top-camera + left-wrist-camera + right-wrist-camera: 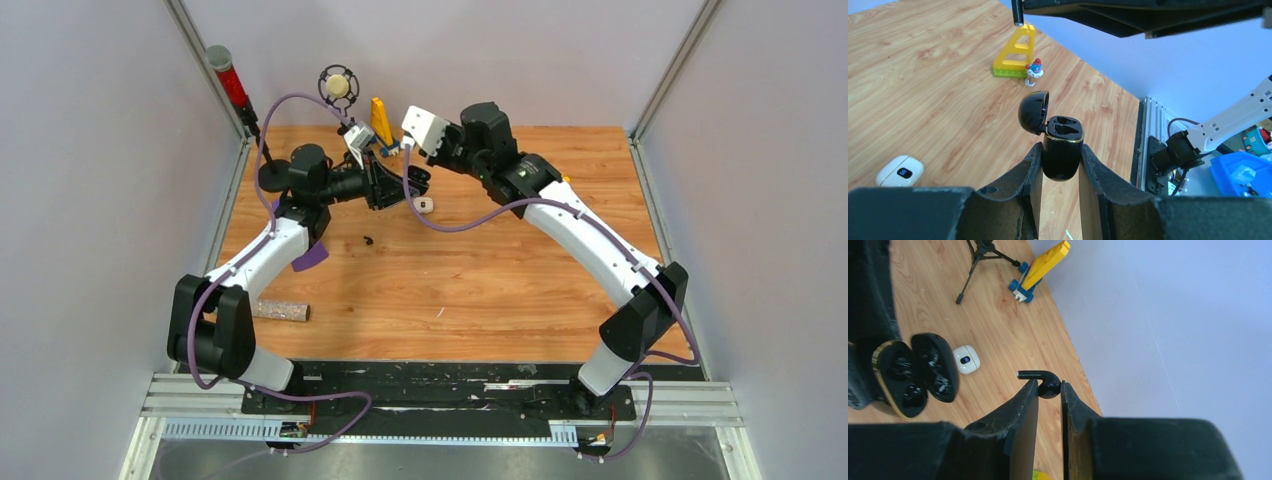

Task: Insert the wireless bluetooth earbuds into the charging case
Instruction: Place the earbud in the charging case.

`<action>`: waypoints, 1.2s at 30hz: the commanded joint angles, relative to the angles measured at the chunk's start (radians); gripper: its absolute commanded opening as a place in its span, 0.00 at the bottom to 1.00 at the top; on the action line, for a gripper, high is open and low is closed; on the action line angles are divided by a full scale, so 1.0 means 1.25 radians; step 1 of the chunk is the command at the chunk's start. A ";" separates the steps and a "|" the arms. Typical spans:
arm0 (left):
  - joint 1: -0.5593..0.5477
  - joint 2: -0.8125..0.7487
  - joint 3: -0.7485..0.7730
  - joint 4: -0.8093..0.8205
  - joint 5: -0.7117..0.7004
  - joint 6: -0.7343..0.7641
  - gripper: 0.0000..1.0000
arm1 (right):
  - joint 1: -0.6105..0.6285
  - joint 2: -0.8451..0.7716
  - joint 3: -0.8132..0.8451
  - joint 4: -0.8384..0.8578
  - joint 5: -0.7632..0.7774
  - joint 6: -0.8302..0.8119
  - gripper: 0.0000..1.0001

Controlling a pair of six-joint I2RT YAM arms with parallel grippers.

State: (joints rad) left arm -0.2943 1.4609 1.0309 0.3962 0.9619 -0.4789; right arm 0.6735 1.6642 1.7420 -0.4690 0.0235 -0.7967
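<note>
My left gripper point(1060, 151) is shut on the body of an open black charging case point(1063, 155) and holds it on its side above the table, its lid point(1033, 112) tipped back and both sockets empty. In the right wrist view the case point(903, 380) shows at the left. My right gripper point(1049, 386) is shut on a black earbud point(1044, 382), stem pointing left, in the air to the right of the case. Both grippers meet at the far middle of the table point(398, 180). Another black earbud point(369, 240) lies on the wood. White earbuds are out of view.
A closed white case point(424, 205) lies near the grippers and shows in the left wrist view point(899, 171). A yellow toy point(1015, 50), a small figure point(1034, 71) and a microphone on a tripod point(338, 85) stand at the back. A purple piece point(310, 255) and a cork bar point(280, 310) lie at the left.
</note>
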 commanded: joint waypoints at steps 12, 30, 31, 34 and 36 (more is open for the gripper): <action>-0.004 -0.022 -0.023 0.071 -0.002 -0.019 0.00 | 0.126 -0.064 0.005 0.001 0.078 0.033 0.07; -0.004 -0.036 -0.018 0.072 0.009 -0.035 0.00 | 0.157 -0.053 -0.060 0.024 0.113 0.004 0.06; -0.004 -0.037 -0.018 0.073 0.010 -0.036 0.00 | 0.158 -0.052 -0.062 0.025 0.114 0.004 0.06; -0.004 -0.037 -0.019 0.075 0.011 -0.038 0.00 | 0.161 -0.049 -0.068 0.027 0.112 0.001 0.06; -0.004 -0.037 -0.019 0.076 0.013 -0.039 0.00 | 0.164 -0.047 -0.071 0.028 0.111 0.000 0.05</action>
State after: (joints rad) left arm -0.2947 1.4555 1.0065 0.4400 0.9627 -0.5159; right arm 0.8658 1.6009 1.6642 -0.4728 0.1360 -0.7940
